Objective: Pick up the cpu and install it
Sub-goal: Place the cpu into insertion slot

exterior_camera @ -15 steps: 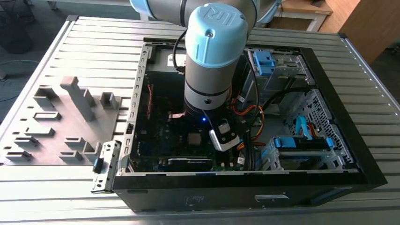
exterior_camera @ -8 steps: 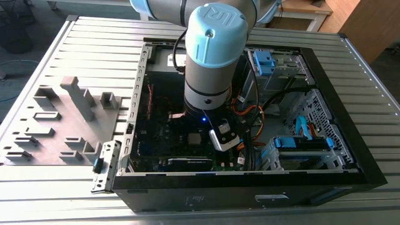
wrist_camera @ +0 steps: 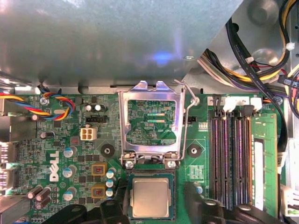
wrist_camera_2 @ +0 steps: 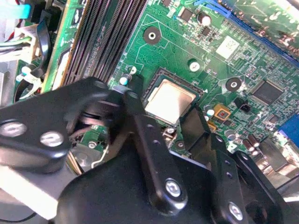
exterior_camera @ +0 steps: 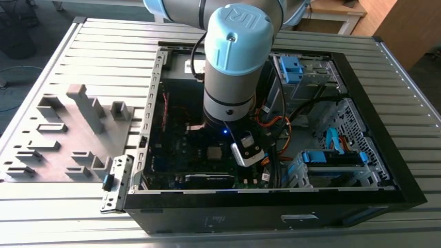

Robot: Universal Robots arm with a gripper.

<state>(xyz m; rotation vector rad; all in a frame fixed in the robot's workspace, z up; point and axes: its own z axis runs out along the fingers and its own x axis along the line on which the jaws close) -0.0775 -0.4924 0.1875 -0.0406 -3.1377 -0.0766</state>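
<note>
The cpu [wrist_camera: 150, 197], a flat square chip with a dull silvery top, lies flat in the socket on the green motherboard [wrist_camera: 70, 144]. In the second wrist view the cpu [wrist_camera_2: 169, 100] shows between my two black fingers. My gripper [wrist_camera: 156, 205] is open and straddles the chip, one fingertip [wrist_camera: 119, 207] on each side of the socket, with a small gap to the chip's edges. In the exterior view the cpu [exterior_camera: 216, 152] is a small pale square just below my arm's wrist [exterior_camera: 227, 111], inside the open computer case [exterior_camera: 372, 134].
The socket's metal load plate [wrist_camera: 149, 126] stands flipped up beside the cpu, its lever [wrist_camera: 187, 116] raised. Memory slots [wrist_camera: 231, 154] and cable bundles [wrist_camera: 252, 60] lie close by. A grey tray with blocks [exterior_camera: 69, 134] sits at the exterior view's left; blue drive bays [exterior_camera: 331, 157] at its right.
</note>
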